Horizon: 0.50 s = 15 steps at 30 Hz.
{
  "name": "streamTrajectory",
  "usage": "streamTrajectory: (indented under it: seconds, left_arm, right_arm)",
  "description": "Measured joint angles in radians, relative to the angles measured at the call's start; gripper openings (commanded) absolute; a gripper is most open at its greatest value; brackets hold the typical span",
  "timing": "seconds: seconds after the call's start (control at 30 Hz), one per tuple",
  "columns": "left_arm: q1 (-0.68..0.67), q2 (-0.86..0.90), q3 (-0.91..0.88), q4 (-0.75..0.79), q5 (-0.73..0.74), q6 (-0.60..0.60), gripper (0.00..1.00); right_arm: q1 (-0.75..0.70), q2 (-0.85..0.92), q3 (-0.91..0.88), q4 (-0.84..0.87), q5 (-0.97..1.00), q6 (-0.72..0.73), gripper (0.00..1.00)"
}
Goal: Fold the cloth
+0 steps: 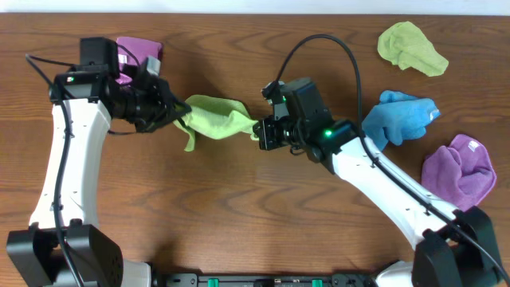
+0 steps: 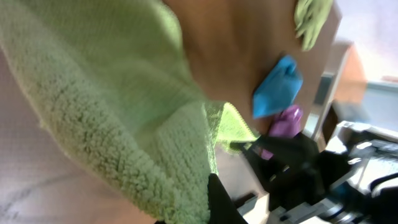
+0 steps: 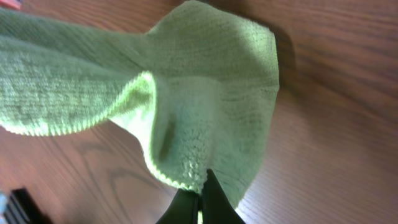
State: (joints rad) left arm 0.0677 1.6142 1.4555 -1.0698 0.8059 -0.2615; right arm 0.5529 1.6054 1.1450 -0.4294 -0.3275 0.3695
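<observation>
Holding the cloth by both ends before the fold

The cloth point(image 1: 213, 116) hangs bunched between the two arms, a little left of the table's point(image 1: 239, 223) middle and nearer its far edge than its near one. The left gripper point(image 1: 177, 114) is clamped on the cloth's left end; its wrist view is filled with green pile. The right gripper point(image 1: 260, 132) has its jaws pinched together on a hem at the right end, as its wrist view shows plainly.

The cloth is twisted and rumpled, with one flap drooping toward the near edge, so a clean fold is not yet possible. To do this step well, I judge the arms should draw apart gently until the fabric runs flat and the twist comes out, then lay it down square on bare wood. Each grip looks to be on an edge, but whether either holds a true corner I cannot tell; a mid-edge hold would skew the fold. The right arm should stay clear of the blue cloth point(image 1: 398, 115) just beside it.
</observation>
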Motion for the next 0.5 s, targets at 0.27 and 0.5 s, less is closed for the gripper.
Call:
streamTrajectory:
  seconds: [0.27, 0.5]
  left_arm:
    - [-0.01, -0.002, -0.11, -0.102, -0.057, 0.173, 0.06]
    - [-0.028, 0.0, -0.342, -0.087, -0.056, 0.294, 0.06]
  right_arm:
    - [0.0, 0.0, 0.026, -0.27, 0.056, -0.124, 0.01]
    - [0.0, 0.0, 0.026, -0.431, 0.133, -0.138, 0.23]
